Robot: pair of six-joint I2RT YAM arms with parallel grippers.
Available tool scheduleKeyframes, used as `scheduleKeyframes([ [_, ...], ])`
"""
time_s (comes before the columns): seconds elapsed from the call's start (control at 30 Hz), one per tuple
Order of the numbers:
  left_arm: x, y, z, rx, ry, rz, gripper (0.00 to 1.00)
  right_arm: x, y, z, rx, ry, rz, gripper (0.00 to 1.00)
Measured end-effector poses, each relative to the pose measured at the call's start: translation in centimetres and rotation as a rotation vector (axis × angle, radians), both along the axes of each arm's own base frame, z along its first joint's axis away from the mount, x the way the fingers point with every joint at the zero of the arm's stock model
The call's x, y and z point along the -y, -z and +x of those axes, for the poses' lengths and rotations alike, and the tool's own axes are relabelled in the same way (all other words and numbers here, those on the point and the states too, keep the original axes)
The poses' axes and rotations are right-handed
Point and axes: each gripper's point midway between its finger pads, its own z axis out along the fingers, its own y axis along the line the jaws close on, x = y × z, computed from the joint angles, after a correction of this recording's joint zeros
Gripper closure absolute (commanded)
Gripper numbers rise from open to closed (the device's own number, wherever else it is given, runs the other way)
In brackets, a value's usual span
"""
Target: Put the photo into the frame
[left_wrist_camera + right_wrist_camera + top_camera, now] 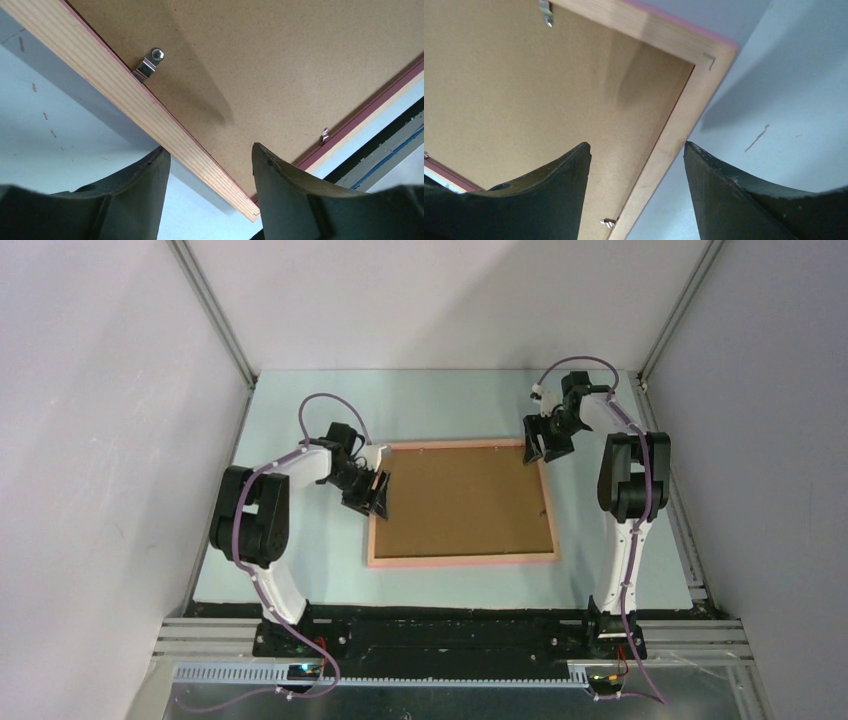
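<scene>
Nearest, left claw (209,152), jaws apart, straddling left rail of frame (465,558), clamped on nothing. Likewise spread, right claw (636,150), either side of right rail by far right corner. Pink-edged frame lying face down, mid counter (440,400), brown backing board (460,500) filling it, metal clips (149,62) along inner edge. Whether fingers touch wood: cannot tell.

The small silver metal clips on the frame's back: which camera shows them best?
The left wrist view. One small silver metal clip appears large and sharp there, at the edge of the brown backing board. The right wrist view shows one clip at its top edge and another, tiny, low down. The top view shows none clearly.
</scene>
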Motion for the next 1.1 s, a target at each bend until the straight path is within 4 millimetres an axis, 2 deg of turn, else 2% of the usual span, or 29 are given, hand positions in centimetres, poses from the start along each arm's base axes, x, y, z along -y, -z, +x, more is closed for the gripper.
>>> scheduleKeyframes([
  [0.1,0.1,0.0,-0.2,-0.001,0.002,-0.007,0.35,0.6,0.7,-1.1,-0.022,0.011,-0.022,0.26],
  [0.23,0.1,-0.1,-0.2,-0.001,-0.001,-0.008,0.35,1.9,1.4,-4.4,-0.068,0.026,-0.067,0.26],
  [0.43,0.2,-0.1,-0.2,-0.004,-0.013,-0.010,0.34,3.3,0.6,-8.0,-0.078,0.049,-0.112,0.26],
  [0.63,0.2,-0.1,-0.2,-0.005,-0.020,-0.011,0.34,3.4,0.6,-10.6,-0.094,0.050,-0.132,0.28],
  [0.83,0.2,-0.1,-0.2,-0.002,-0.020,-0.012,0.34,2.7,1.6,-11.5,-0.111,0.048,-0.156,0.35],
  [1.1,0.2,-0.2,-0.3,0.003,-0.021,-0.014,0.34,2.3,1.9,-11.0,-0.091,0.051,-0.180,0.51],
])
